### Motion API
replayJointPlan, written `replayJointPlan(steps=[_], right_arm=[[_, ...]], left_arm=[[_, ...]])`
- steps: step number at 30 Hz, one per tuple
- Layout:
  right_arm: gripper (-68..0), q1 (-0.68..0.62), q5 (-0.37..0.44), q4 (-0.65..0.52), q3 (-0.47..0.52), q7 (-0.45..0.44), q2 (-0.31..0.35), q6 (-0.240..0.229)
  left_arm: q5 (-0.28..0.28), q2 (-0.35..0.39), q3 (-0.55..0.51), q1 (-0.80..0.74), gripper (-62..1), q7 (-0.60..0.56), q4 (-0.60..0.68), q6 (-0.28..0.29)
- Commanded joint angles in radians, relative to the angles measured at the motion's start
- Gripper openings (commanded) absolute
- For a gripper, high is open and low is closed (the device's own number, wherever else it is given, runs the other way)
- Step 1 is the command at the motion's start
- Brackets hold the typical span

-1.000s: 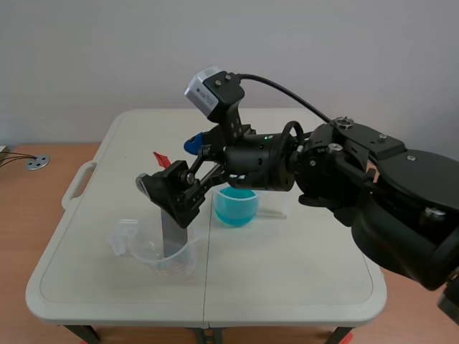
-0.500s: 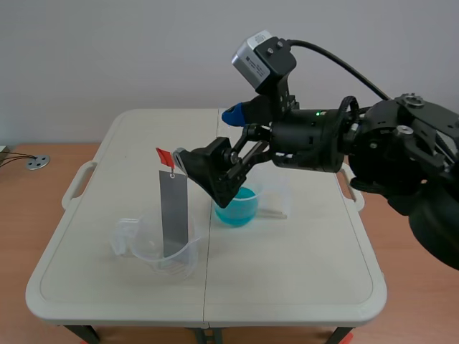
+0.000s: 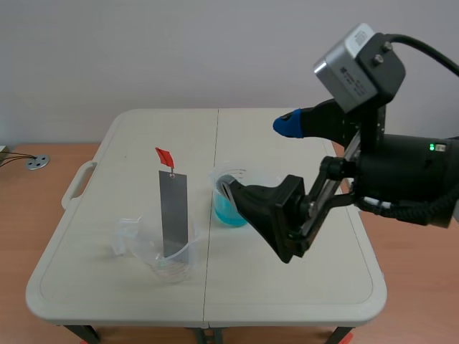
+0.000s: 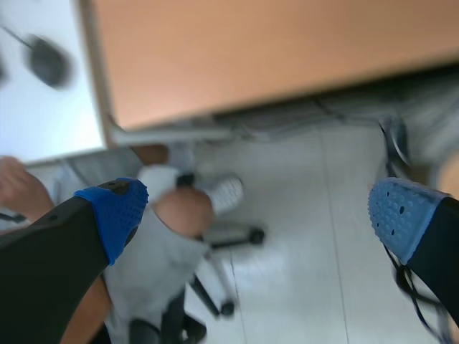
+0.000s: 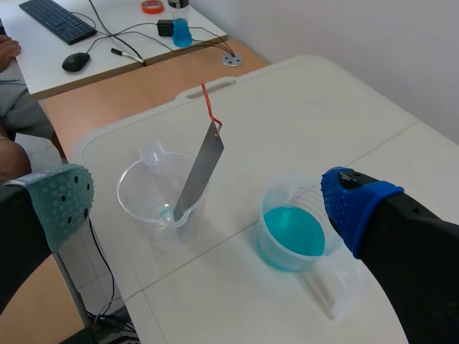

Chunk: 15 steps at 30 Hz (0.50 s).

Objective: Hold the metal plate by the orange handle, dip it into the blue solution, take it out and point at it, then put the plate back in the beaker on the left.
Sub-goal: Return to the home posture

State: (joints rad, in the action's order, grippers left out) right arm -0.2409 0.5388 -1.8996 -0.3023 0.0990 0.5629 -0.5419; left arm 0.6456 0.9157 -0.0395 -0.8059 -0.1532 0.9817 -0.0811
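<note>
**Plate rests in the clear beaker, both grippers released**

While the right gripper (image 3: pixel 259 158) hangs above the worktop (image 3: pixel 301 301) with its fingers spread wide and gripping nothing, the plate (image 3: pixel 174 211) stands in the clear beaker (image 3: pixel 163 256). The plate's lower end sits on the beaker's bottom. It leans on the rim, close to upright in the scene view, with the orange handle (image 3: pixel 164 155) at its 12 o'clock end and no finger touching it.

The clear beaker sits at about 8 o'clock from the blue beaker (image 3: pixel 228 209), near it but apart. The blue beaker holds blue solution (image 5: pixel 292 233) in its lower part.

In the scene view the right gripper is at about 3 o'clock from the blue beaker. Its lower finger crosses in front of that beaker's rim, and its blue pad (image 3: pixel 289 123) is raised toward 1 o'clock. In the right wrist view both beakers lie ahead of the parted fingers, the clear beaker nearer the grey-green pad (image 5: pixel 66 201) and the blue beaker nearer the blue pad.

The left gripper (image 4: pixel 259 215) is also released, its fingers wide apart. Beyond them a pale floor (image 4: pixel 308 244) and the edge of a wooden desk (image 4: pixel 251 57) show, blurred.
</note>
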Motion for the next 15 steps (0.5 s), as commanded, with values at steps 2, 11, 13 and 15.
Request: replayJointPlan(steps=[2, 11, 13, 15], right_arm=[[-1.0, -0.072, 0.006, -0.035, 0.059, -0.044, 0.011, 0.0], [-1.0, -0.343, -0.02, -0.095, 0.24, -0.189, 0.01, 0.0], [-1.0, -0.385, -0.02, -0.103, 0.276, -0.219, 0.01, 0.0], [-1.1, -0.418, -0.02, -0.109, 0.307, -0.243, 0.011, 0.0]], left_arm=[[0.023, -0.005, -0.064, -0.008, 1.4, -0.074, 0.018, -0.001], [0.023, -0.009, -0.192, -0.008, 1.4, -0.2, 0.22, 0.003], [0.011, -0.02, -0.193, -0.005, 1.4, -0.211, 0.29, 0.002], [-0.021, -0.041, -0.193, -0.005, 1.4, -0.217, 0.364, 0.003]])
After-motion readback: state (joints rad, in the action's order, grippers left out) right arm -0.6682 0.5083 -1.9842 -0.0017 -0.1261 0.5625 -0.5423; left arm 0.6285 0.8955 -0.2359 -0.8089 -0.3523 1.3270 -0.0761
